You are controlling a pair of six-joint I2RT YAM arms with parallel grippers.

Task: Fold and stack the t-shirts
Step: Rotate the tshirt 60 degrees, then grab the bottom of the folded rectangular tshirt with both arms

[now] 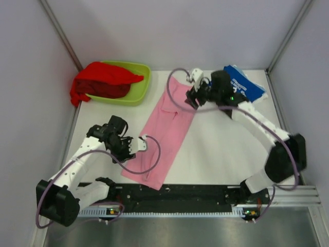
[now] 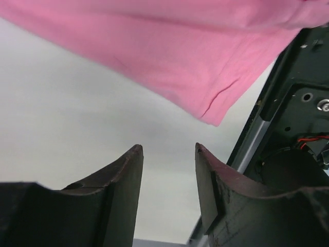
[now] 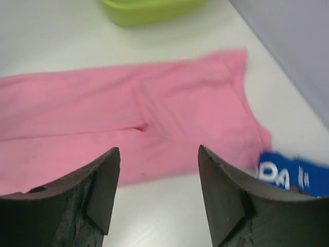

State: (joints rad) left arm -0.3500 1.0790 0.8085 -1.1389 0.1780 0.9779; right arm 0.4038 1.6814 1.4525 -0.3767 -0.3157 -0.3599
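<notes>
Table (image 1: 221,154) held the pink shirt (image 1: 164,128) as a long folded strip. It ran diagonally from mid-far to the near edge, near corner touching the black rail (image 1: 195,191). Risk: dragging that end could snag the hem on the rail.

Red shirt (image 1: 103,80) sat heaped in the green tray (image 1: 143,85) and spilled over its left rim, so a pull could tip the tray.

Blue shirt (image 1: 247,85) lay far right, just beside the pink strip's far end, so a sloppy pinch could take both.

Left gripper (image 1: 134,145) and right gripper (image 1: 193,98) were both empty, fingers apart. Catching only the top layer would likely undo the fold.
</notes>
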